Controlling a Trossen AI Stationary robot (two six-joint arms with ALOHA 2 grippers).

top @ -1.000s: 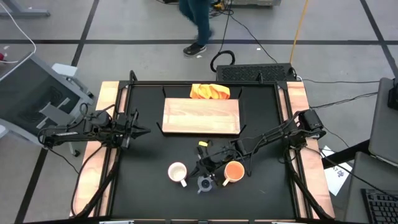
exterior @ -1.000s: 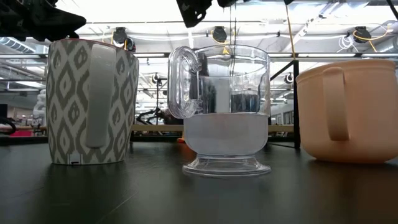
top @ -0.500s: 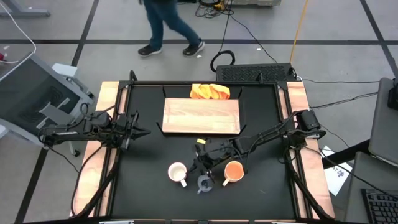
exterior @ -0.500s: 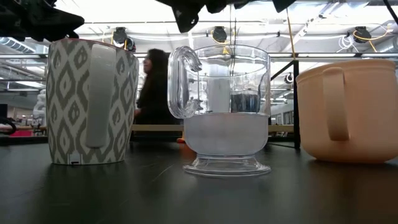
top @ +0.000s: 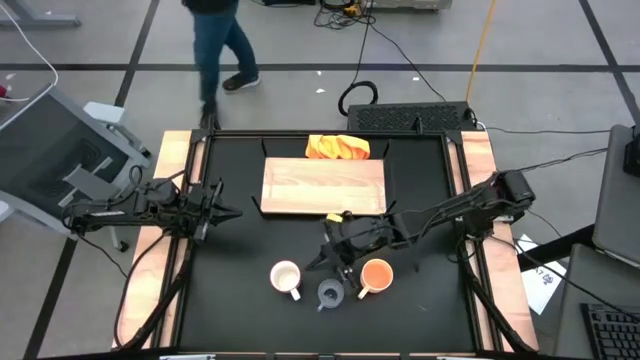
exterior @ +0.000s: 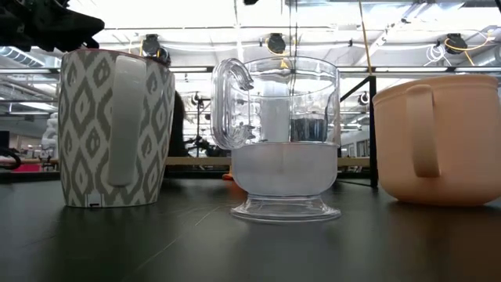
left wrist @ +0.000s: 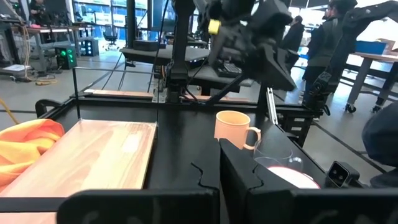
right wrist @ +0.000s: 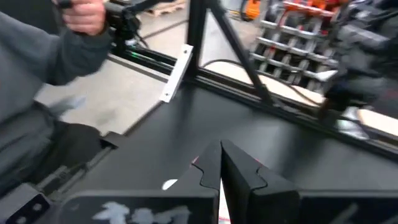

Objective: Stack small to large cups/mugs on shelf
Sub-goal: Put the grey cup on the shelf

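Three cups stand upright in a row near the table's front edge: a white patterned mug (top: 286, 277) (exterior: 117, 129), a clear glass cup (top: 330, 293) (exterior: 282, 141) and an orange mug (top: 376, 274) (exterior: 438, 141). The light-wood shelf (top: 324, 187) (left wrist: 93, 152) lies flat behind them. My right gripper (top: 322, 255) (right wrist: 221, 163) hangs shut above the table between the shelf and the cups and holds nothing. At the table's left edge, my left gripper (top: 230, 211) (left wrist: 219, 169) waits shut, pointing level across the table.
An orange-yellow cloth (top: 337, 148) (left wrist: 25, 146) lies bunched at the shelf's far edge. A black frame rail (top: 325, 134) runs around the table. A person walks on the floor beyond the far edge. Bare black tabletop (top: 240, 250) lies left of the white mug.
My right gripper has risen from just over the glass cup and drawn back a little toward the shelf, leaving the top of the low view; it stays shut. The three cups have not moved. The person beyond the table has walked toward the left.
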